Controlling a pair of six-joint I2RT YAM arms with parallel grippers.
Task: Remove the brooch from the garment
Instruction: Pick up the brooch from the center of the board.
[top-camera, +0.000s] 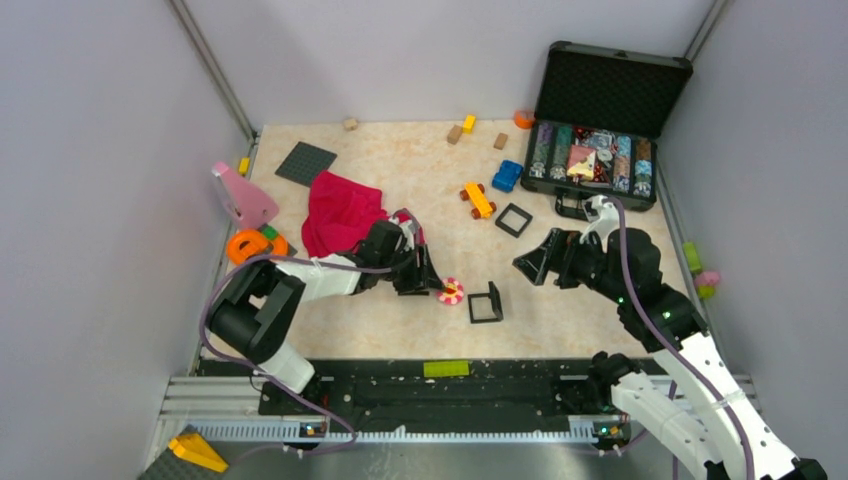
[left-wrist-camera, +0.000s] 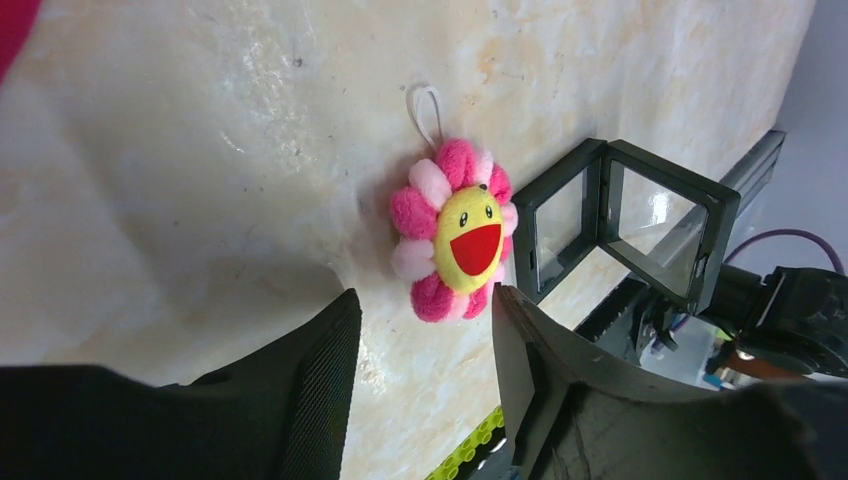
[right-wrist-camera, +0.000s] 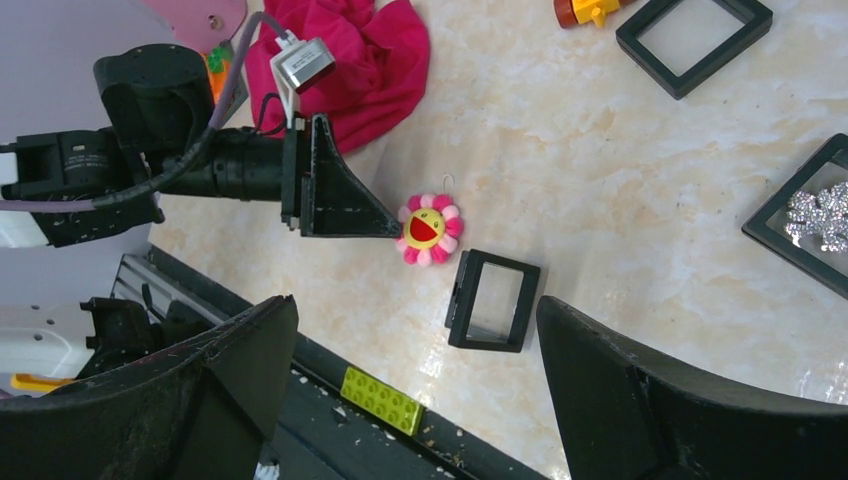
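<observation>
The brooch (top-camera: 451, 291) is a small plush flower with pink and white petals and a yellow smiling face. It lies flat on the table, apart from the magenta garment (top-camera: 340, 212). It also shows in the left wrist view (left-wrist-camera: 455, 243) and the right wrist view (right-wrist-camera: 428, 229). My left gripper (top-camera: 436, 283) is low at the table, open and empty, with its fingertips (left-wrist-camera: 345, 310) just short of the brooch. My right gripper (top-camera: 530, 262) hovers open and empty to the right, above the table. The garment (right-wrist-camera: 350, 60) lies crumpled behind the left arm.
A black display frame (top-camera: 486, 303) stands right beside the brooch, and another (top-camera: 513, 219) lies further back. An open black case (top-camera: 600, 140) is at the back right. Toy cars (top-camera: 478, 200), an orange ring toy (top-camera: 250, 245), a grey baseplate (top-camera: 305, 163) and a green brick (top-camera: 446, 369) lie around.
</observation>
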